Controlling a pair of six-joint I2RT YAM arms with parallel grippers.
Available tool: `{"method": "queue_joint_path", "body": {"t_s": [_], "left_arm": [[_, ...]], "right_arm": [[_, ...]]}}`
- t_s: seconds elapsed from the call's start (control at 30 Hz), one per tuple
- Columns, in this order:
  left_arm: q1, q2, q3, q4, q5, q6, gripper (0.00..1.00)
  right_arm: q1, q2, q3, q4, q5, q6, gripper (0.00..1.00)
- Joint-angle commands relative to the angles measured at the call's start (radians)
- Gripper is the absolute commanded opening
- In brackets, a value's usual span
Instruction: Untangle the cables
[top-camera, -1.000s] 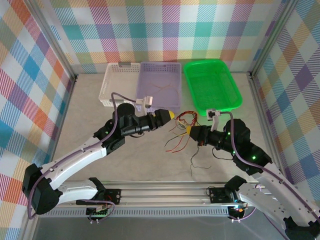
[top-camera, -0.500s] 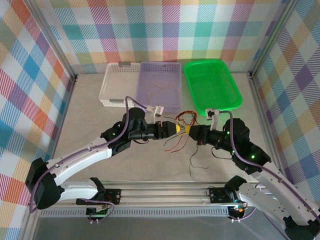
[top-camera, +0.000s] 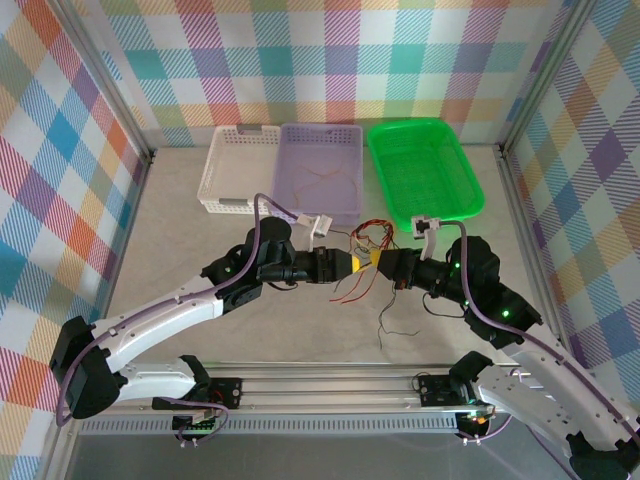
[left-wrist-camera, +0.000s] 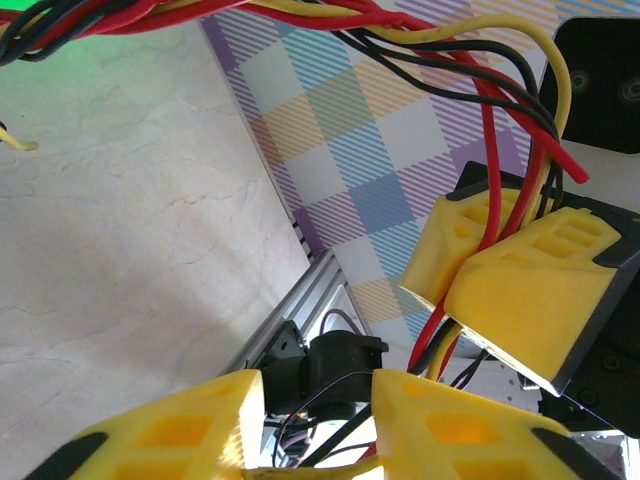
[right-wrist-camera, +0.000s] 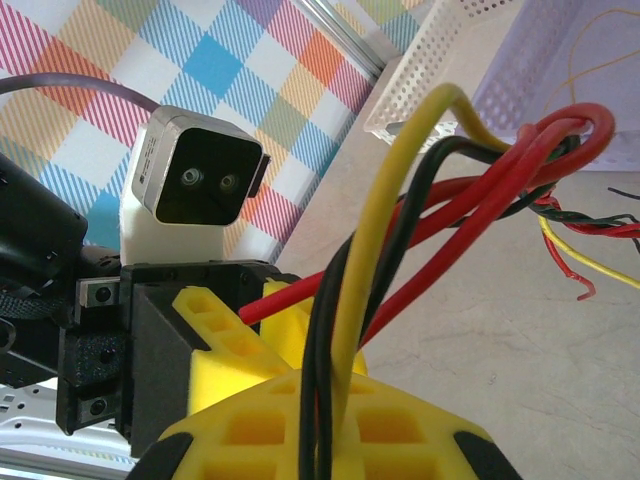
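Pinching a bundle of red, black and yellow cables between its yellow pads, the right gripper sits just in front of the purple basket, off that basket's near right corner, with its jaws closed on the strands. The left gripper meets it almost tip to tip, on the side nearer the basket's middle. In the left wrist view its fingers stand apart with a plain gap between them, so its jaws are open; whether any strand lies in that gap I cannot tell. From the pinch, the bundle arcs up toward the purple basket's near wall and loops back. Loose red ends fan out on the table farther from the basket, and one black strand trails farthest from it. A few thin orange-brown wires lie on the floor of the purple basket itself. A white basket stands right beside the purple basket's left wall, and a green basket stands near its right wall.
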Motion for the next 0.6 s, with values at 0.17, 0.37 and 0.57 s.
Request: {"method": "queue_joint_path", "body": {"t_s": [0.17,0.37,0.57], "left_arm": [[-0.021,-0.044,0.004,0.005,0.007,0.023,0.21],[-0.021,-0.054,0.012,-0.033,-0.05,0.021,0.0],[-0.021,-0.075,0.022,-0.115,-0.158,0.025,0.0]], "right_arm": [[0.004,-0.005,-0.025,0.053,-0.016,0.006,0.0],[0.004,0.016,-0.049,0.06,-0.043,0.011,0.0],[0.004,0.016,-0.087,0.018,0.007,-0.011,0.0]]}}
